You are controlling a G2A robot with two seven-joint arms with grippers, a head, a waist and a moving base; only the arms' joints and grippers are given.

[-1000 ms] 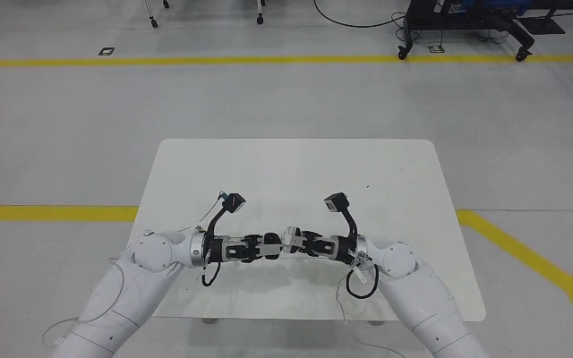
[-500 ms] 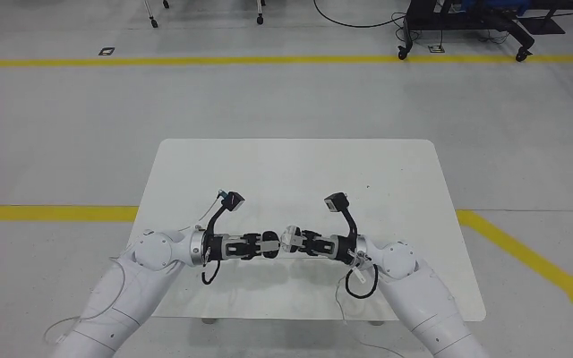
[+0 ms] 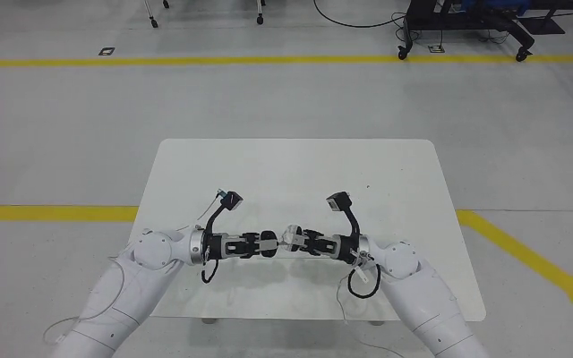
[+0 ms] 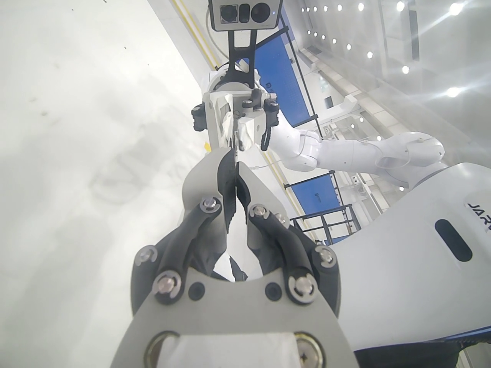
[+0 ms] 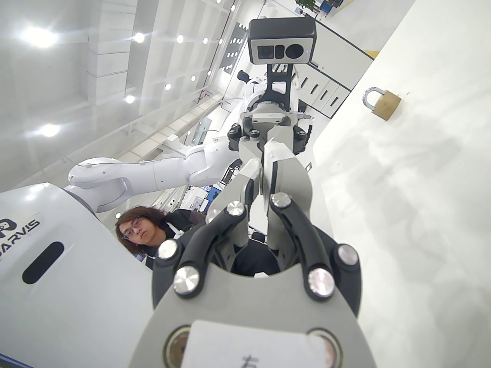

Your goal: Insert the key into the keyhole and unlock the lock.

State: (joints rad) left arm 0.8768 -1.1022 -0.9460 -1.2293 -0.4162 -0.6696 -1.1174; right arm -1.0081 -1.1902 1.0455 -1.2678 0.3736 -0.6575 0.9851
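Table (image 3: pixel 394 161): carries the lock.
Left gripper (image 4: pixel 234 166), right gripper (image 5: pixel 263 170): tip to tip above the table's near edge, both pinched shut on the key (image 5: pixel 262 181).
Lock (image 5: pixel 381 103): lies flat, well apart from both.
Risk: if either gripper releases early, the key may twist or drop.
Right wrist view shows the lock's shackle; the top view does not.

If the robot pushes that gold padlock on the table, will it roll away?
Probably not: the padlock lies flat on the table and its body looks boxy, so it should slide. It looks like metal, so likely stiff and heavy for its size. Its shiny surface may be slippery.
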